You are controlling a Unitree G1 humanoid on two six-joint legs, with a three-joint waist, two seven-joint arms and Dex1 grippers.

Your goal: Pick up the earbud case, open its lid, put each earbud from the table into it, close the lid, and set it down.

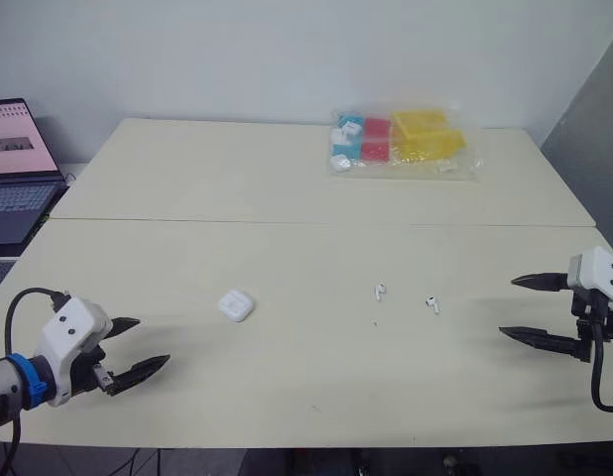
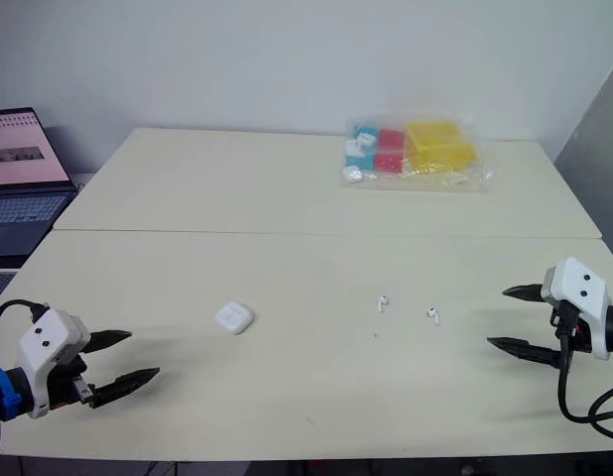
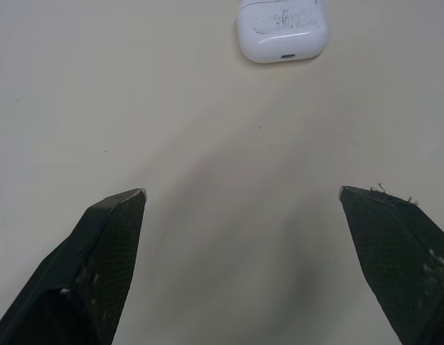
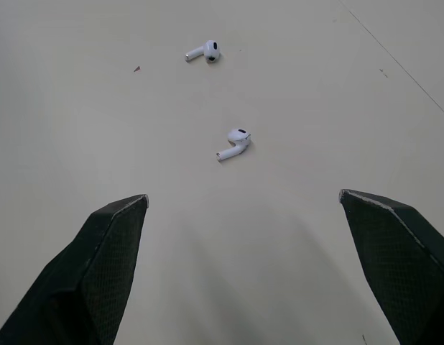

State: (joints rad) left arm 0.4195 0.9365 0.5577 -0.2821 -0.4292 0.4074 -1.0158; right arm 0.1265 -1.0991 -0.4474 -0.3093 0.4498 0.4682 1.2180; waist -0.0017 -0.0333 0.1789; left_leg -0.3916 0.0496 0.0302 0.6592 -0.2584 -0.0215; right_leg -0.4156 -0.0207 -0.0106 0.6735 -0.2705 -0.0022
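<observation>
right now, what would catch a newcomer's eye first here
The bright bag of red, blue and yellow pieces at the far side of the table stands out first. Nearer, a white case lies left of two earbuds, with open jaws at either side.

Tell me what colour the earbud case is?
The earbud case is white, with grey scuffs; clearest in the left wrist view.

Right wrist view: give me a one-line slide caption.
Open right pincer faces two small white plastic earbuds, one nearer, one farther, apart on the cream tabletop.
</observation>
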